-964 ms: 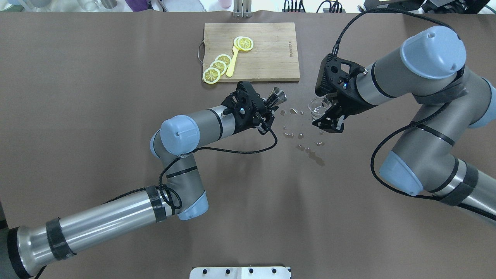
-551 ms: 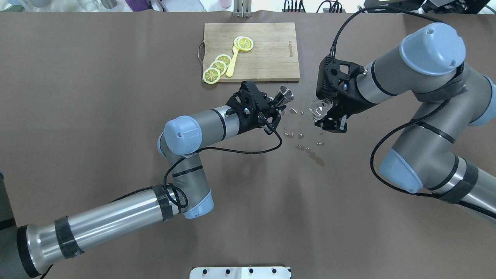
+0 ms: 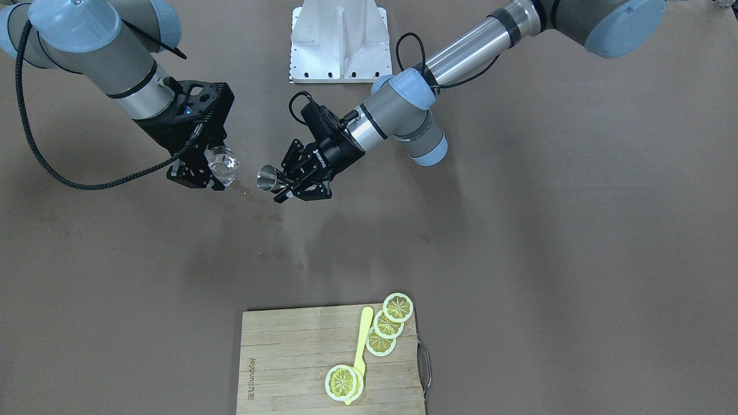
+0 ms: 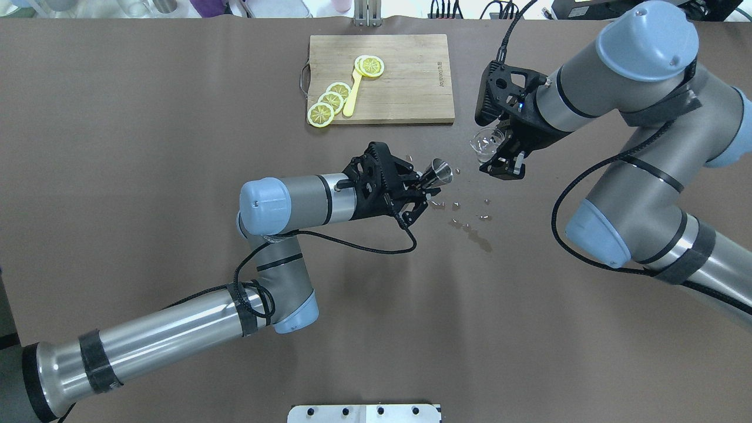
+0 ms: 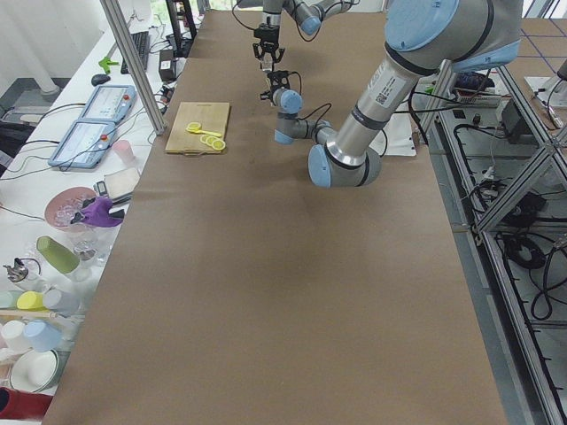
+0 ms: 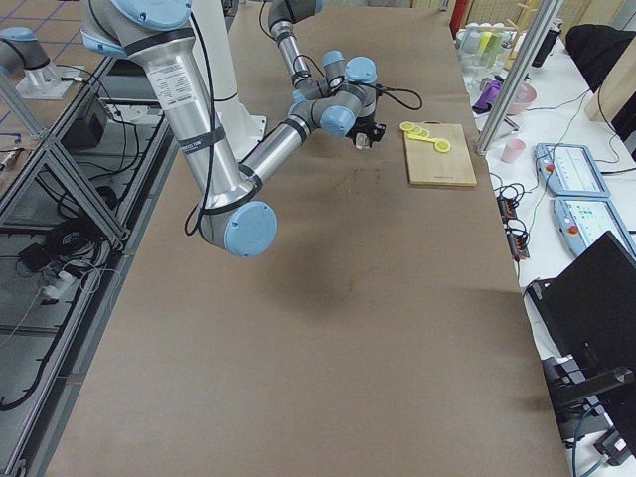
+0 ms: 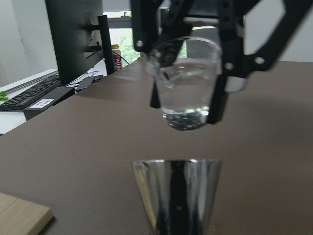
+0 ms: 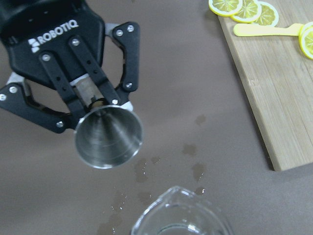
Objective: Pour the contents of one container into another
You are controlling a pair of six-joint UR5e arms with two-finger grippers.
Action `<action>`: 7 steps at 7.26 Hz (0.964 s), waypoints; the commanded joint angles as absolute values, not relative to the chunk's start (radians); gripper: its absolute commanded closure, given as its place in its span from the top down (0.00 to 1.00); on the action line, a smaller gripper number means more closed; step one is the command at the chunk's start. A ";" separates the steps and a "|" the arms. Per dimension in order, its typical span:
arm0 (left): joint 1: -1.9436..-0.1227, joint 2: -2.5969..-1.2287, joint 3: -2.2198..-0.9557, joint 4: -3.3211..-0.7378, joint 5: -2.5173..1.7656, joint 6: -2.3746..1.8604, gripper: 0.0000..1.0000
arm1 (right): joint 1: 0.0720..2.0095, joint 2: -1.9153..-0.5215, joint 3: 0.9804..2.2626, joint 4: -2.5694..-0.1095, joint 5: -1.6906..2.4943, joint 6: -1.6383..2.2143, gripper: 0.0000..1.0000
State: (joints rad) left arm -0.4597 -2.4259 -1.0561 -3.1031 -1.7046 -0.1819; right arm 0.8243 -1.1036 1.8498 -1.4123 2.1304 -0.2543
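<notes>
The left jaws are closed on the jigger (image 4: 440, 172) at its waist, with the open cone sticking out past their tips and tilted, its mouth facing up and forward. The right jaws are closed on the cup (image 4: 486, 144), one on each wall, and hold it clear of the desk (image 4: 176, 117). It is roughly upright, with clear liquid in its bottom.

From the left jaws the cup sits straight ahead and higher, a gap away from the jigger's mouth. Spilled drops (image 4: 470, 229) dot the desk below that gap. The right wrist view looks into the jigger and shows no liquid.

The step in hand seems to be lining up mouth and rim. To do it well, the cup's rim should be above the jigger's lip and inside it before any further tilt. Bring the cup over the left jaws' tips, or lift the jigger, and close the gap first.
</notes>
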 commanded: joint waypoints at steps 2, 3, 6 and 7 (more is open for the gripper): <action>-0.459 -2.421 -1.048 -3.125 -1.769 -0.112 0.00 | 0.828 -1.031 1.830 -1.521 2.178 -0.242 0.00; -0.459 -2.421 -1.048 -3.138 -1.767 -0.110 0.00 | 0.825 -1.023 1.830 -1.537 2.183 -0.242 0.00; -0.459 -2.422 -1.048 -3.139 -1.766 -0.110 0.00 | 0.824 -1.026 1.838 -1.578 2.255 -0.244 0.00; -0.459 -2.421 -1.048 -3.137 -1.766 -0.110 0.00 | 0.821 -1.028 1.841 -1.578 2.247 -0.248 0.00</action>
